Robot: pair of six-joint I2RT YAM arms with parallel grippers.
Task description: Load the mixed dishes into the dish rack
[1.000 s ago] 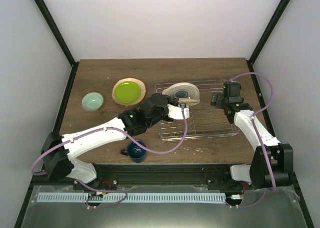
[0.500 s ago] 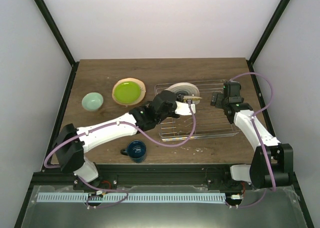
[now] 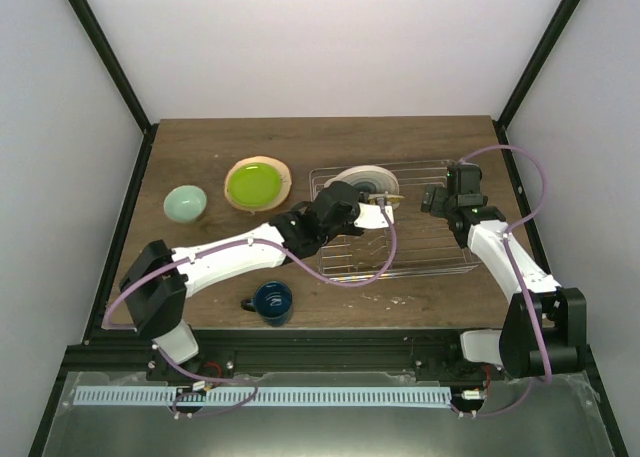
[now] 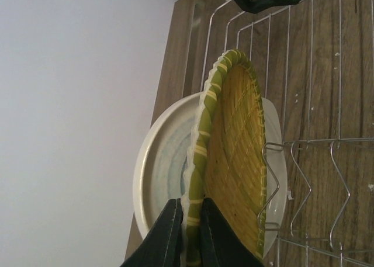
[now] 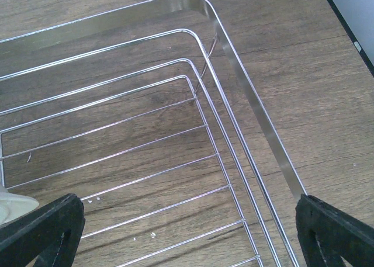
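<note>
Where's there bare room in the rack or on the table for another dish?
Free: the right half of the dish rack, bare from the yellow plate to its right rim, under the right fingers; the table behind the lime green plate. Crowded: the rack's left end, where left fingers hold the yellow plate beside the cream plate.

Bare dish rack (image 5: 260, 118) floor right of upright cream plate (image 4: 158, 173) and woven plate (image 4: 234, 162); tines (image 4: 272, 167) alongside.

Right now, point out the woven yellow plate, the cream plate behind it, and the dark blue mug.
woven yellow plate (image 4: 234, 162), left wrist view, on its woven face.
cream plate (image 4: 160, 167), left wrist view, on its inner face.
dark blue mug (image 3: 272, 299), top external view, on its dark inside.
</note>
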